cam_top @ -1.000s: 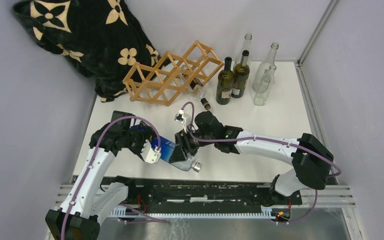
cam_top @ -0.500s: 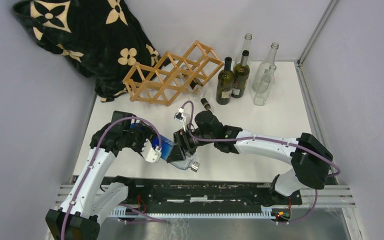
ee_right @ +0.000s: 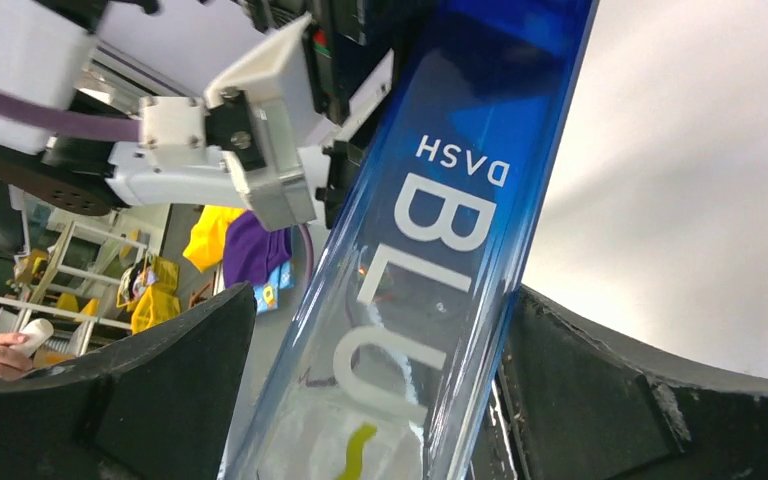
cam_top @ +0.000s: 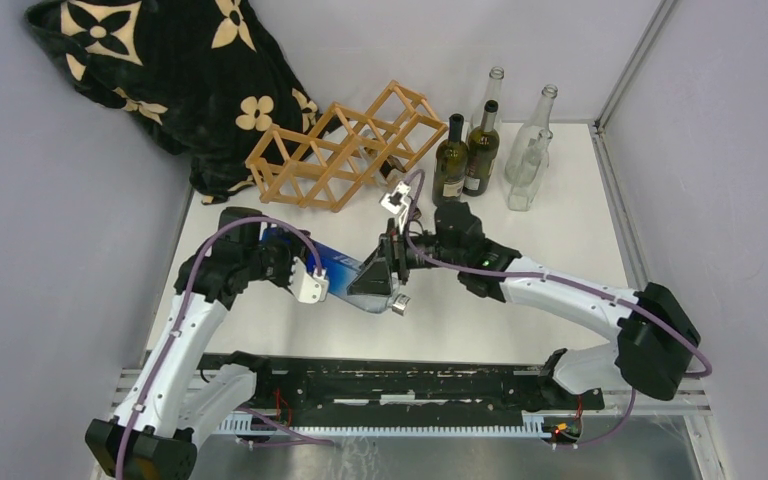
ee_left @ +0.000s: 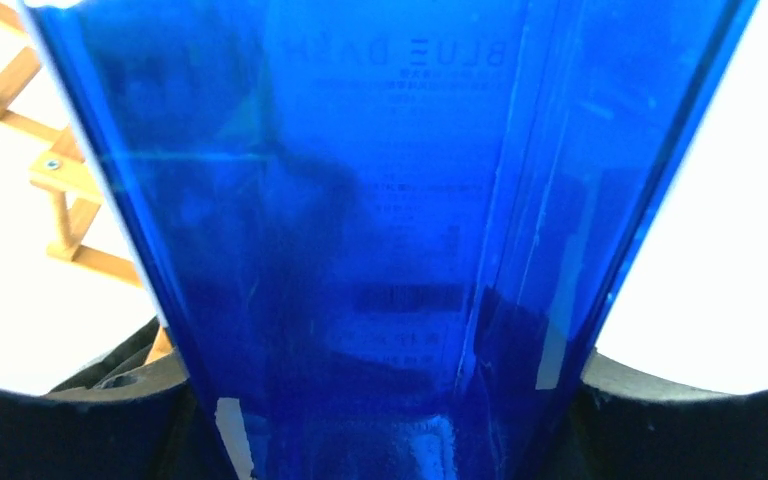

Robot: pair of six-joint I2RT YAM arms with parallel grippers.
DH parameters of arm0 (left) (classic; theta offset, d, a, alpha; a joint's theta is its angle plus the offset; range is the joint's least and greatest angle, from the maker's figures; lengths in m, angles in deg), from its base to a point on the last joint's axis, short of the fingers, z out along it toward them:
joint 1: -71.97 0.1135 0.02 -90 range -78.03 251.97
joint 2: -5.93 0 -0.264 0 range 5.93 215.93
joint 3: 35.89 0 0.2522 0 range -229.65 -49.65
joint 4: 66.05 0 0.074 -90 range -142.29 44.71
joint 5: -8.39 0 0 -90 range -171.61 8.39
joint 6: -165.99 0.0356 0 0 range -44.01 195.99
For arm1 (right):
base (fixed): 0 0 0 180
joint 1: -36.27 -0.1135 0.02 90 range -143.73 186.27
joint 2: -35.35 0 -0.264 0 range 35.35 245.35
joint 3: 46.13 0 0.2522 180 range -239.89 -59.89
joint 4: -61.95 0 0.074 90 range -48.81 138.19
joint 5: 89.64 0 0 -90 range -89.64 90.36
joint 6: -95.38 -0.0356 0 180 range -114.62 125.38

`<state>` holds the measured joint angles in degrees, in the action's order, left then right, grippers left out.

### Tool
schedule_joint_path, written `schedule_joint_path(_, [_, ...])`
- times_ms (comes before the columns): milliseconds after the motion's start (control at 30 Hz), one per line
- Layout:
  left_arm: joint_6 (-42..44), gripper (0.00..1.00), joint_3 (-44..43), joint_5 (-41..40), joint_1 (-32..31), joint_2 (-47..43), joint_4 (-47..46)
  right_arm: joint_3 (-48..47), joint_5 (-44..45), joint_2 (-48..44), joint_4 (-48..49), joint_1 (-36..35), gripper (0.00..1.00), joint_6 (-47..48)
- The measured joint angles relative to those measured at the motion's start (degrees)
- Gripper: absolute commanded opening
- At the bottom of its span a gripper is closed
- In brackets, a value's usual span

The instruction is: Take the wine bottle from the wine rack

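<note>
Since a second ago, the left gripper (cam_top: 312, 287) has closed in, and the right arm has swung toward the table's far edge while its jaws spread. The left gripper now clamps the lower body of the blue wine bottle (cam_top: 345, 272). That bottle hangs nearly flat above the near half of the table (cam_top: 520, 290), well apart from the wine rack (cam_top: 340, 150) toward the far left corner. Its silver cap (cam_top: 400, 304) points right. The right gripper (cam_top: 380, 278) stands wide open, its fingers straddling the bottle's shoulder; whether one pad brushes the glass I cannot tell.

This reads as a handover to the left arm. To do it well, the left clamp must be firm first, since smooth glass held by one end will want to droop. The right should then back straight off, clear of the cap.
</note>
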<state>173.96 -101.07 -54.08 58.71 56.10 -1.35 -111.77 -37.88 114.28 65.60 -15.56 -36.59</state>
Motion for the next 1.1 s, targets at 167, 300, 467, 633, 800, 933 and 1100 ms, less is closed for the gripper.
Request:
schedule_joint_path(167, [-5.4, 0.02, -0.3, 0.8, 0.0, -2.0, -4.7, 0.1, -1.9, -4.6, 1.2, 3.1, 0.98, 0.1])
schedule_joint_path(300, [-10.9, 0.02, 0.3, 0.5, 0.0, -4.7, -11.0, 0.4, -2.4, -8.3, 2.7, 4.9, 0.98, 0.3])
schedule_joint_path(467, [-18.7, 0.02, -0.4, 1.8, 0.0, -6.0, -17.4, 0.4, -2.5, -11.1, 6.3, 6.0, 0.98, -0.1])
schedule_joint_path(633, [-28.1, 0.02, -3.1, 2.7, 0.0, -4.3, -19.0, 0.4, -2.1, -15.0, 7.3, 7.0, 0.98, 1.0])
schedule_joint_path(800, [-36.3, 0.02, -4.3, 3.8, 0.3, -4.2, -20.8, 0.4, -1.8, -20.7, 7.0, 6.8, 0.98, 3.9])
schedule_joint_path(933, [-41.4, 0.02, -4.5, 5.9, 0.4, -3.9, -19.9, 0.4, -1.6, -22.8, 7.2, 6.5, 0.98, 5.8])
schedule_joint_path(1100, [-51.5, 0.02, -8.2, 13.3, 0.4, -1.9, -18.8, 0.4, -0.2, -22.1, 7.6, 6.5, 0.98, 7.8])
